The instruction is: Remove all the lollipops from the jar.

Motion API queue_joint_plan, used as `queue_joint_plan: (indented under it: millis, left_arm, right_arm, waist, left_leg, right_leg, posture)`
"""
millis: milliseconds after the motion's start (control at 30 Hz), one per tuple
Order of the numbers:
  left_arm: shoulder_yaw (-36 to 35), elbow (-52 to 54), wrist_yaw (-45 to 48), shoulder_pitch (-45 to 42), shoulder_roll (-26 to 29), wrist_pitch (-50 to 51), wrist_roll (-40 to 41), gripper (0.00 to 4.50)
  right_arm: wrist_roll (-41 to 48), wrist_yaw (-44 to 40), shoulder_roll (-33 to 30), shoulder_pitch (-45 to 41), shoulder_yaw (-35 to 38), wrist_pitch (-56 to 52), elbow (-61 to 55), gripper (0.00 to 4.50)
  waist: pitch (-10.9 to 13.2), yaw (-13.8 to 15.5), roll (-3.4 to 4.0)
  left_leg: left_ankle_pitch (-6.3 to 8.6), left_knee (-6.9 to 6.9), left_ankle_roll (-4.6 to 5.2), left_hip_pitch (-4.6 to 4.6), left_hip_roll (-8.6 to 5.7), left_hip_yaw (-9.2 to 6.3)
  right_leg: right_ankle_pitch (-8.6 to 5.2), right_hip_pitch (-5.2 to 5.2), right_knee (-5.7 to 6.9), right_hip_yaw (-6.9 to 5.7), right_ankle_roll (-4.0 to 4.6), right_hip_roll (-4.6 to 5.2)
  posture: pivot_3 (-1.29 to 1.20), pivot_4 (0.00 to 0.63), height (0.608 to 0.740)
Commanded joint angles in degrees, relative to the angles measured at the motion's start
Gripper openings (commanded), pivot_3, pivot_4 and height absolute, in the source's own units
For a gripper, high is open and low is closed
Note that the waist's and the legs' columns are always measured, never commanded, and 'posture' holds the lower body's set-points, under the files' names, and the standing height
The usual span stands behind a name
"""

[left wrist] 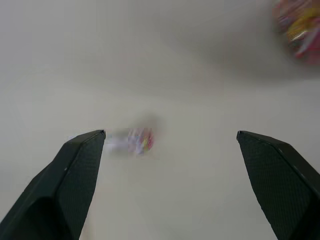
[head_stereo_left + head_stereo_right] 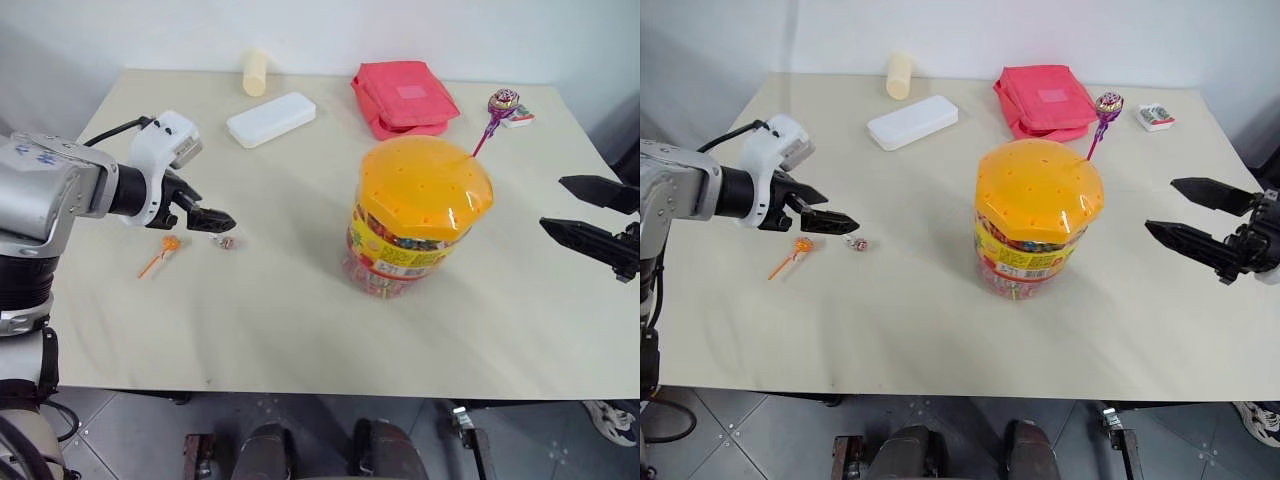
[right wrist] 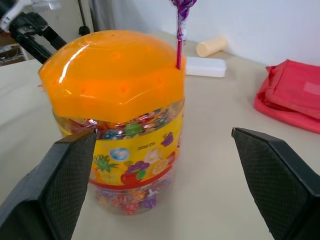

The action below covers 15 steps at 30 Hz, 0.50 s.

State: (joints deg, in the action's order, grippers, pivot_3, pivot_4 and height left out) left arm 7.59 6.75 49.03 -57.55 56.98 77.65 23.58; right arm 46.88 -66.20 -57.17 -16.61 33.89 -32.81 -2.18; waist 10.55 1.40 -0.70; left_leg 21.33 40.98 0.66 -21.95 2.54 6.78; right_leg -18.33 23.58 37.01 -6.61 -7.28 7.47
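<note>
The table (image 2: 300,330) carries the jar (image 2: 415,215) near its middle, toward the right edge, one purple-stick lollipop (image 2: 497,112) standing in its orange lid. Two lollipops (image 2: 168,247) lie near the left edge. The left gripper (image 2: 200,218) hovers open above them; the right gripper (image 2: 1180,215) waits open beside the jar

You have a pale beige surface (image 2: 300,330) set against a plain white wall (image 2: 400,30), with what looks like grey tiled floor (image 2: 130,440) beneath.
</note>
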Motion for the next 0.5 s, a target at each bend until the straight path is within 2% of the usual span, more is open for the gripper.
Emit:
queue_joint_plan:
  millis: [33, 133, 267, 367, 500]
  left_arm:
    - [-9.9, 2.0, 4.2, 6.0, -3.3, -15.6, 3.8, 4.47]
    - [-16.1, 0.8, 6.7, 10.3, -7.4, -26.0, 6.3, 4.47]
    - [-23.4, -3.0, 16.3, 13.1, -14.5, -41.3, 13.0, 4.47]
    - [-25.5, -4.8, 23.3, 13.9, -17.3, -45.1, 18.2, 4.47]
    - [-24.7, -6.7, 29.0, 14.7, -17.2, -46.3, 20.6, 4.47]
  right_arm:
    - [0.8, 5.4, 0.5, -2.6, -0.5, -1.6, -3.3, 4.50]
    - [1.9, 8.9, 1.0, -4.9, -2.0, -4.1, -5.4, 4.50]
    - [2.8, 14.6, 2.7, -10.8, -6.7, -8.3, -6.8, 4.50]
    - [2.8, 16.9, 5.2, -14.9, -9.0, -8.8, -6.0, 4.50]
    - [1.4, 18.6, 7.5, -20.7, -12.5, -9.0, -3.1, 4.50]
  waist:
    - [0.0, 0.0, 0.04]
    - [0.0, -0.1, 0.05]
    - [0.0, 0.0, 0.05]
    - [0.0, 0.0, 0.06]
    - [0.0, -0.2, 0.06]
  left_leg:
    - [0.00, 0.00, -0.01, 0.00, 0.03, 0.00]
    - [0.01, 0.06, -0.02, -0.06, 0.06, 0.00]
    - [0.01, 0.13, -0.02, -0.20, 0.04, -0.01]
    - [0.01, 0.13, -0.02, -0.19, 0.04, -0.01]
    - [0.01, 0.11, -0.02, -0.20, 0.03, -0.01]
  right_leg:
    - [0.00, 0.01, 0.00, -0.02, 0.00, -0.01]
    - [-0.01, 0.05, 0.02, -0.04, 0.01, -0.03]
    - [0.00, 0.13, 0.02, -0.09, 0.01, -0.01]
    - [0.00, 0.12, 0.03, -0.12, 0.01, -0.01]
    - [0.00, 0.13, 0.04, -0.14, 0.01, -0.01]
  posture:
    - [0.00, 0.150, 0.740]
    - [0.00, 0.150, 0.740]
    - [0.00, 0.150, 0.740]
    - [0.00, 0.150, 0.740]
    - [0.00, 0.150, 0.740]
